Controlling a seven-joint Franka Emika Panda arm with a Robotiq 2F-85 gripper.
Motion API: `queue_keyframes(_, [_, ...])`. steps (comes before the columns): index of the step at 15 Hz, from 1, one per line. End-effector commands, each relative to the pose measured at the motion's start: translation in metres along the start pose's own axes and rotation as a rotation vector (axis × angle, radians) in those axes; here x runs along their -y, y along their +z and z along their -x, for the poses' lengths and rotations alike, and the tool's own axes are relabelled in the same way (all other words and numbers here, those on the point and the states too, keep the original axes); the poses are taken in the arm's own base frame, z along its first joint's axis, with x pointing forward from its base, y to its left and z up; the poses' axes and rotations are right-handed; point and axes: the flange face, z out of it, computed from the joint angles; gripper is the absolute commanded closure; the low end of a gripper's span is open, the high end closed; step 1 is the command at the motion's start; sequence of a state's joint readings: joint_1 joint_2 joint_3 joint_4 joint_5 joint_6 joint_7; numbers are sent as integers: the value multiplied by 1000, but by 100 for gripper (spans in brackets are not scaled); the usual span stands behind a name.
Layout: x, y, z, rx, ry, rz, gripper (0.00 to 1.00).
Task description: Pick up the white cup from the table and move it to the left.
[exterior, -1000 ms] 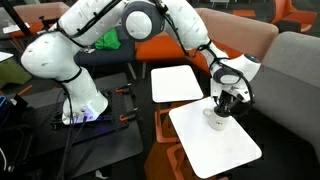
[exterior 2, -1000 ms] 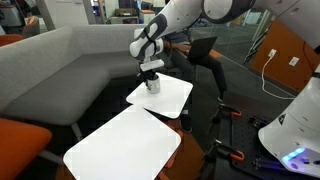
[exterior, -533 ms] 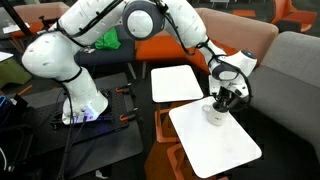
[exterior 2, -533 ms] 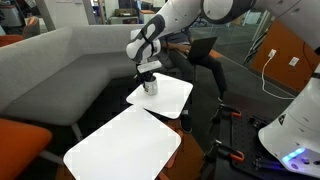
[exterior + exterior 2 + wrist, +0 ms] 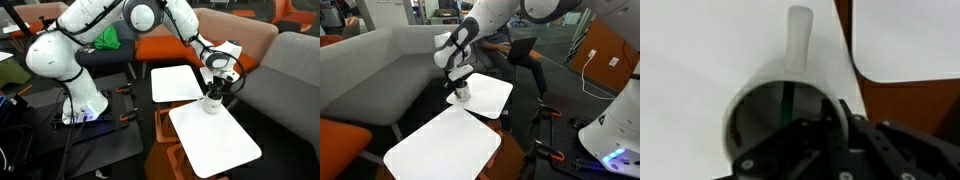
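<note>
the pincer (image 5: pixel 213 92) pinched the white cup (image 5: pixel 212 103) by its rim at the edge of the worktop (image 5: pixel 228 145); mid-carry, i judged, with lowering and letting go due next.

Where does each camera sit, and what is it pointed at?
An exterior view: raised, facing the robot's base and whole arm, which reaches to the white cup at the table.
An exterior view: beyond a second tabletop, facing the sofa; forearm and pincer show.
Wrist view: looks down into the cup; pincer parts show.
All share the cup.
</note>
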State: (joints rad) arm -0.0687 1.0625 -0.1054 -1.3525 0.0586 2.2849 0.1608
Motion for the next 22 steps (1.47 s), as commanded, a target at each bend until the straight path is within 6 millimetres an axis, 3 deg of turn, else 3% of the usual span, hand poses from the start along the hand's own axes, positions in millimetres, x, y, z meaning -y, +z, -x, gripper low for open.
queue_keyframes(1, [51, -1, 19, -7, -87, -10, 98])
queue_keyframes(3, [90, -1, 25, -31, -164, 5, 98])
queue_keyframes(7, [135, -5, 31, -139, -243, 64, 98])
queue_keyframes(13, [143, -28, 27, -153, -81, -16, 98])
queue_keyframes(17, [148, -39, 34, -135, -160, -25, 98])
queue_keyframes(22, [184, -45, 59, -77, -314, -50, 98])
